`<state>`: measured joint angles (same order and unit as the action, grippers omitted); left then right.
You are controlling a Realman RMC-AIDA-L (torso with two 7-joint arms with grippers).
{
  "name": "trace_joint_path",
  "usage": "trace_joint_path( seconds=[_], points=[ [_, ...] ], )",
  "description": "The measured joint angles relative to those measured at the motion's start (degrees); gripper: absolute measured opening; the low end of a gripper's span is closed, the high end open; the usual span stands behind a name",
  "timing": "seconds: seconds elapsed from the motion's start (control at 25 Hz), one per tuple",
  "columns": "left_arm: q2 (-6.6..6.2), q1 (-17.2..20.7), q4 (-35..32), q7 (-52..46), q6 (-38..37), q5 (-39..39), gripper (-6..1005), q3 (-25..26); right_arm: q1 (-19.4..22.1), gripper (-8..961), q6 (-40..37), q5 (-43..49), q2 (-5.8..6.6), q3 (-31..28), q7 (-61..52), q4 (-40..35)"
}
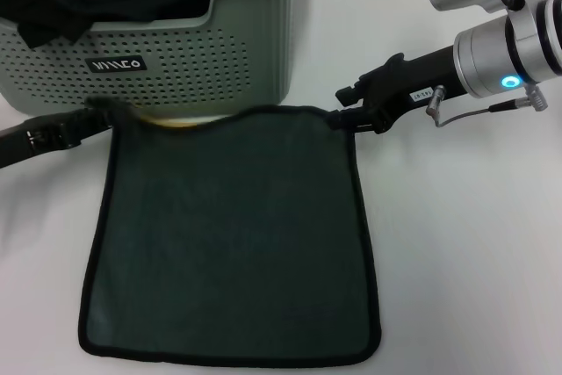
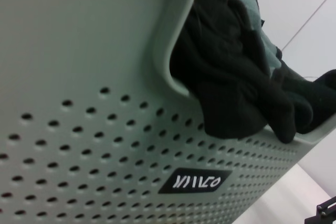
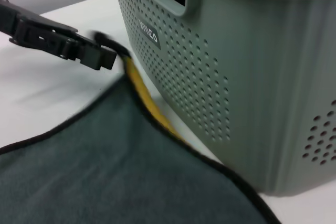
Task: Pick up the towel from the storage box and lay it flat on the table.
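Here the storage box stands just behind both claws, with black fabric hanging over its scooped rim notch; its wall blocks the space beyond the towel's far edge. The left gripper comes in low from the left and is opening to let go of the far left corner of the towel. The right gripper comes from the right and is opening to let go of the far right corner. Between the two claws the far edge of the towel sags a little and shows a strip of its yellow reverse, just beside the foot of the box. From the claws, the cloth spreads toward the robot and lies on the white table, dark side up. It is roughly square, soft, with black stitched edging and rounded near corners. The box is pale grey-green plastic with rows of small round holes and a small black label.
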<state>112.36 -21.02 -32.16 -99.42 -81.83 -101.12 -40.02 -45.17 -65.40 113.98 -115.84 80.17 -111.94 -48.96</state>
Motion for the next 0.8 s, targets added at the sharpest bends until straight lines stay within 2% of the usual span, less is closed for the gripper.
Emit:
trace_joint_path(
  seconds=[0.28,0.4,0.48,0.6,0.64,0.72,0.8],
  points=[
    [-1.17,0.1,-2.2,-0.8,-1.2,0.3,530,0.0,2.3,522,-0.5,0.0,0.03,-0.2,0.3,-3.5],
    [-1.21,0.6,-2.8,2.8,-4.1,0.6,534,0.0,5.3,664,-1.1,-0.9,0.01,-0.2,1.2,-6.4],
    [-0.94,1.4,-3.2,8.8,-7.6,1.2,537,0.0,8.5,696,-2.8,-4.6,-0.08,0.0,5.2,-8.5],
    [0.25,2.8,-3.3,23.3,-14.6,1.5,542,-0.2,13.2,743,-9.6,-13.2,-0.12,0.1,16.7,-8.0],
    [1.06,3.4,-3.3,31.6,-18.0,1.5,543,-0.2,15.6,759,-13.9,-18.1,-0.20,0.3,23.8,-6.6],
    [2.13,4.1,-3.6,42.0,-22.4,1.2,546,-0.4,18.5,791,-18.4,-24.3,-0.27,1.4,31.3,-4.9],
    [2.37,4.0,-4.4,48.2,-25.7,0.3,535,-0.6,22.1,823,-20.7,-31.2,-0.28,4.6,37.3,-4.2]
  ],
)
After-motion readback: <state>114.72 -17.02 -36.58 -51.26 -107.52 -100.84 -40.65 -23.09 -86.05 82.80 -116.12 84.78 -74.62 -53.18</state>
